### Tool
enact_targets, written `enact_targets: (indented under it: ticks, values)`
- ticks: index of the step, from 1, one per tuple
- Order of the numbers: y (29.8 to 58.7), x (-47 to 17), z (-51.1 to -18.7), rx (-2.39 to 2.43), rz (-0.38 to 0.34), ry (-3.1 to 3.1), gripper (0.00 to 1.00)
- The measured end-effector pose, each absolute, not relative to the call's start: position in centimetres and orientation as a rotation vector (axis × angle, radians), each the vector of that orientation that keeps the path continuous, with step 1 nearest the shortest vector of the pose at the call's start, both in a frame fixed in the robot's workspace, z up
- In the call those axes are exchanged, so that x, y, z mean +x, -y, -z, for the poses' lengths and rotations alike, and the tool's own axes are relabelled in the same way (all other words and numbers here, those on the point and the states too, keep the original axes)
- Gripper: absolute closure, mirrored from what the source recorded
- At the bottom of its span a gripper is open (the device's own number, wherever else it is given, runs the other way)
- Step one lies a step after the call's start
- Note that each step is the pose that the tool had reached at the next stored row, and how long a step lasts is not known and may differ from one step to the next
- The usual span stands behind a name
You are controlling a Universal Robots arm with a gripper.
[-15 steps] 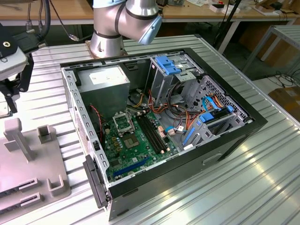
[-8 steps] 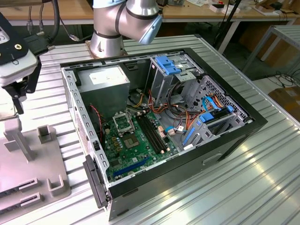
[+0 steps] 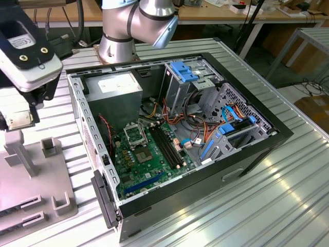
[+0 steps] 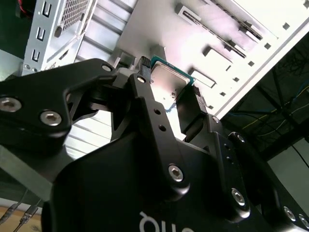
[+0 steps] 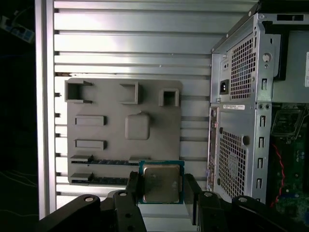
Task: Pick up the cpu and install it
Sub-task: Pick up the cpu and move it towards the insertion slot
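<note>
The cpu (image 5: 161, 182), a small square chip with a silver-grey metal top and green rim, sits clamped between my gripper's (image 5: 162, 189) black fingers (image 5: 133, 186). In the exterior view the gripper (image 3: 19, 117) hangs at the far left, holding the cpu (image 3: 15, 121) above the grey holder plate (image 3: 31, 195). The second wrist view shows the cpu (image 4: 169, 79) held by two opposite edges in the gripper (image 4: 170, 92). The hollow metal socket frame (image 3: 134, 135) lies on the green board inside the open computer case (image 3: 280, 135), well to the exterior view's right of the gripper.
The grey holder plate (image 5: 106, 96) has raised pockets and slots, with dark memory sticks (image 5: 104, 161) in its slots. Inside the case are a grey power-supply box (image 3: 113, 87), long black memory slots (image 3: 167, 146), coloured cables (image 3: 203, 128) and blue drive brackets (image 3: 185, 69). The arm's base (image 3: 121, 38) stands behind the case.
</note>
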State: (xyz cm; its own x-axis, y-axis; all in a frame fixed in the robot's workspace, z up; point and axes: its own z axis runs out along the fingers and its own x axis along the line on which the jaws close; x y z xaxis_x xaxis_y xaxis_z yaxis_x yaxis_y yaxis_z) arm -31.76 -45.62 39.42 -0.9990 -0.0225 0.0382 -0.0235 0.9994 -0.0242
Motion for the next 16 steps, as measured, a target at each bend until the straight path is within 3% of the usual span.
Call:
enact_targets:
  ticks: [16]
  values:
    - [45.6,-27.4,-39.4,0.035,-0.038,3.101,0.53]
